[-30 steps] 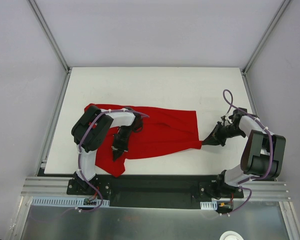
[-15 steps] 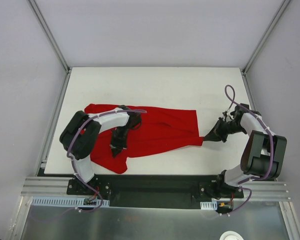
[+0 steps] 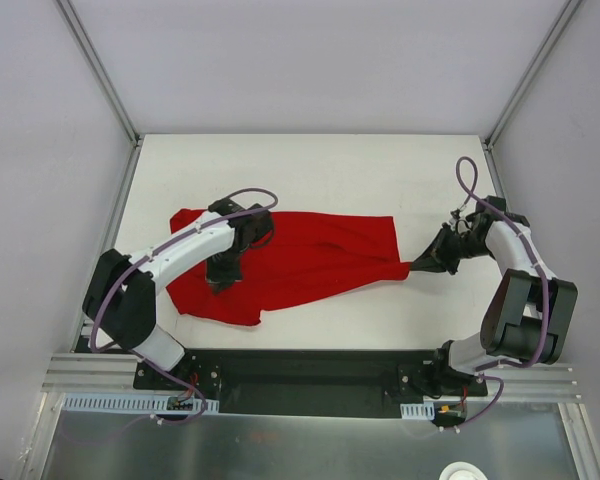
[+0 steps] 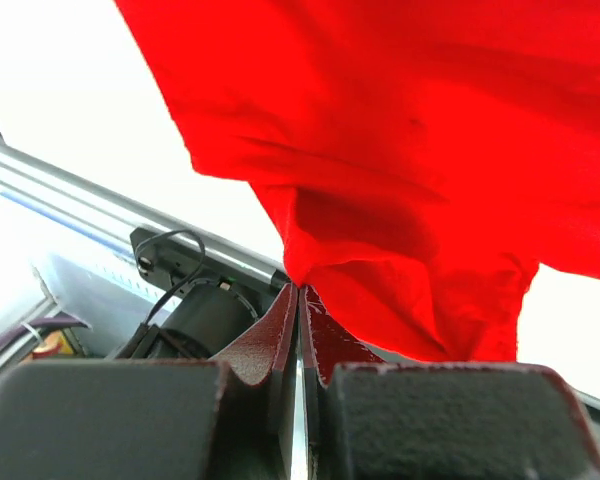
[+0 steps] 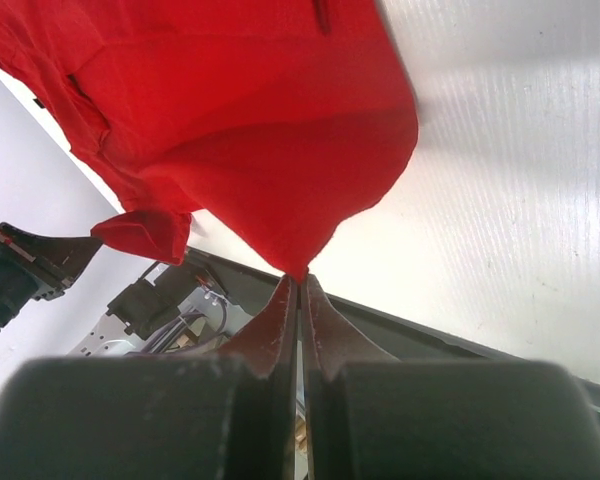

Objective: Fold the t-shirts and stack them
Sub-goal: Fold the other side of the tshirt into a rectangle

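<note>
Loosely rumpled, the bright red t-shirt (image 3: 310, 262) lies stretched sideways.

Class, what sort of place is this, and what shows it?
Likely a robotics lab test cell: left arm and right arm mounted on an aluminium frame, white table walled by plain panels, one red t-shirt.

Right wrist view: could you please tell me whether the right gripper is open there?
No, the right gripper is shut, pinching a corner of the red t-shirt between its tips.
</note>
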Tool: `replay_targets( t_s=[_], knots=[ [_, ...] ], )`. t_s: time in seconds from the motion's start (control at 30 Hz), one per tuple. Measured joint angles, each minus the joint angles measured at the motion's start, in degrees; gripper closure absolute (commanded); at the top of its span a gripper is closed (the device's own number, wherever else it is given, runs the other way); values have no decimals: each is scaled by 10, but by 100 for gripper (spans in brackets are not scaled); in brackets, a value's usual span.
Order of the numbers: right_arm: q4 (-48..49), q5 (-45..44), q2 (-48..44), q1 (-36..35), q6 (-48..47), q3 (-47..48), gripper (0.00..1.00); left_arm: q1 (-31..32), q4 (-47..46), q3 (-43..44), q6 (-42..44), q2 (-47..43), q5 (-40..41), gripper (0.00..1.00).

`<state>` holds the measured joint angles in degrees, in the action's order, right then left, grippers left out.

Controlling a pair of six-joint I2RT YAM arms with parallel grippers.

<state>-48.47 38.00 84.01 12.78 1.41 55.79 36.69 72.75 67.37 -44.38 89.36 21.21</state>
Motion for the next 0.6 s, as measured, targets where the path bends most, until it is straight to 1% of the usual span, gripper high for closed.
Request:
replay_targets(
  t_s=[0.17,0.33,0.47,0.6],
  knots=[
    [-3,0,0,0,0,5,99,0,19,11,-45,-35,23,100],
    [-5,0,0,0,0,8,99,-5,30,82,-79,-64,70,100],
    [-7,-1,0,0,1,23,99,-25,30,130,-84,-59,103,100],
    [-10,-3,0,0,7,65,99,-58,30,161,-77,-30,133,100]
  ],
)
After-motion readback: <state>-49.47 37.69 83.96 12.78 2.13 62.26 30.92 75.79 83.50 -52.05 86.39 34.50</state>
